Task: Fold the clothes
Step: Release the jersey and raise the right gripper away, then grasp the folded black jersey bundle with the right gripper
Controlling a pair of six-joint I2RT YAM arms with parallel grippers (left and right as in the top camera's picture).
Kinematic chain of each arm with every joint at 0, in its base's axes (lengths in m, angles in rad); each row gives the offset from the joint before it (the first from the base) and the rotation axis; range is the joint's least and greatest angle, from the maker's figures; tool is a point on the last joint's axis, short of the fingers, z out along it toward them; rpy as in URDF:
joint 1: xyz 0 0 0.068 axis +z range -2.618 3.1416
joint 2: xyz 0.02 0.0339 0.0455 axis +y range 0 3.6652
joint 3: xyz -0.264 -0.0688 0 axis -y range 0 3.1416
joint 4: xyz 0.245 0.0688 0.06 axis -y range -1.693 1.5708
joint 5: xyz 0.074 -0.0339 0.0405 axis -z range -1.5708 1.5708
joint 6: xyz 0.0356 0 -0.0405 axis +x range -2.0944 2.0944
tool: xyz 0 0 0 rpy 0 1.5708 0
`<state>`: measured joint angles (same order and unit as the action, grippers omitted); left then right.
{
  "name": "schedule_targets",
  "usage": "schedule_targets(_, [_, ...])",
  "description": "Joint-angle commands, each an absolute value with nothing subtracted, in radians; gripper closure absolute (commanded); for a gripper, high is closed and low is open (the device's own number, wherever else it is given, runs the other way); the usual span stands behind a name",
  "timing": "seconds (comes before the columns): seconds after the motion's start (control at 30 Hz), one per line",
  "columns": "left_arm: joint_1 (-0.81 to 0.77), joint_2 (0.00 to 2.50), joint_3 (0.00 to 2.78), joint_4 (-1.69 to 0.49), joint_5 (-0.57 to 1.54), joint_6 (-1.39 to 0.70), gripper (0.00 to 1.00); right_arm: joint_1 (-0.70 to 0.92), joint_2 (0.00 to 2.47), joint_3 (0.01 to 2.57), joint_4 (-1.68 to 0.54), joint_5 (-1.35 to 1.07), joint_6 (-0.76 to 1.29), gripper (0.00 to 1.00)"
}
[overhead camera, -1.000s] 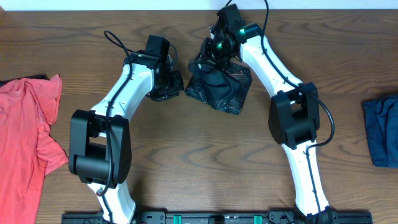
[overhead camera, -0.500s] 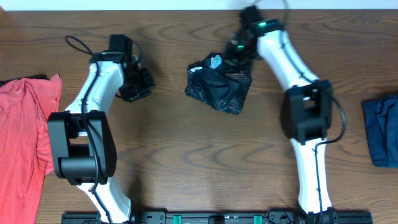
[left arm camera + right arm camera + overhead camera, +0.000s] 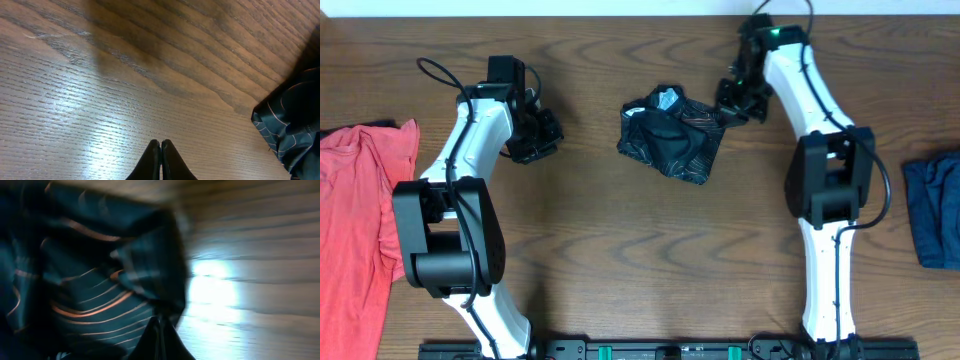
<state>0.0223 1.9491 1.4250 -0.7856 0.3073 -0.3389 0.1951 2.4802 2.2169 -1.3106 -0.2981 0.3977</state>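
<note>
The clothes are one black jersey point(image 3: 668, 142) with thin orange lines, lying crumpled at the table's middle, its pale collar point(image 3: 667, 97) showing on top. My right gripper point(image 3: 730, 105) sits at the heap's upper right corner. In the right wrist view its jaws point(image 3: 161, 320) are shut and empty by the hem of the striped fabric point(image 3: 90, 265). My left gripper point(image 3: 542, 135) hangs well to the left of the heap, over bare wood. Its jaws point(image 3: 160, 142) are shut with nothing between them, and a corner of the jersey point(image 3: 292, 125) shows at the right edge of that view.
A red garment point(image 3: 365, 200) lies spread at the table's left edge. A folded blue garment point(image 3: 935, 210) lies at the right edge. Bare wood point(image 3: 650, 260) stretches in front of the jersey between the two arms.
The left arm swung away to the left, off the jersey. The right gripper closed at the jersey's top edge and moved right and slightly toward the front.
</note>
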Motion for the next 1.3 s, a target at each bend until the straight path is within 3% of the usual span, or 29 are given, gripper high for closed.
schedule_targets(0.0, [0.022, 1.959, 1.416, -0.789, 0.297, -0.326, 0.94, 0.236, 2.440, 2.225, -1.315, -0.277, 0.361, 0.99])
schedule_targets(0.87, [0.023, 1.959, 1.416, -0.785, 0.297, -0.326, 0.94, 0.546, 2.440, 2.225, -1.314, -0.318, 0.212, 0.99])
schedule_targets(0.9, [0.023, 1.959, 1.416, -0.785, 0.297, -0.326, 0.94, 0.546, 2.440, 2.225, -1.309, -0.318, 0.213, 0.98])
schedule_targets(0.97, [0.023, 1.959, 1.416, -0.785, 0.297, -0.326, 0.94, 0.537, 2.440, 2.225, -1.299, -0.310, 0.230, 0.84])
schedule_targets(1.27, [0.023, 1.959, 1.416, -0.784, 0.294, -0.326, 0.94, 0.334, 2.429, 2.304, -1.267, -0.441, 0.324, 0.68])
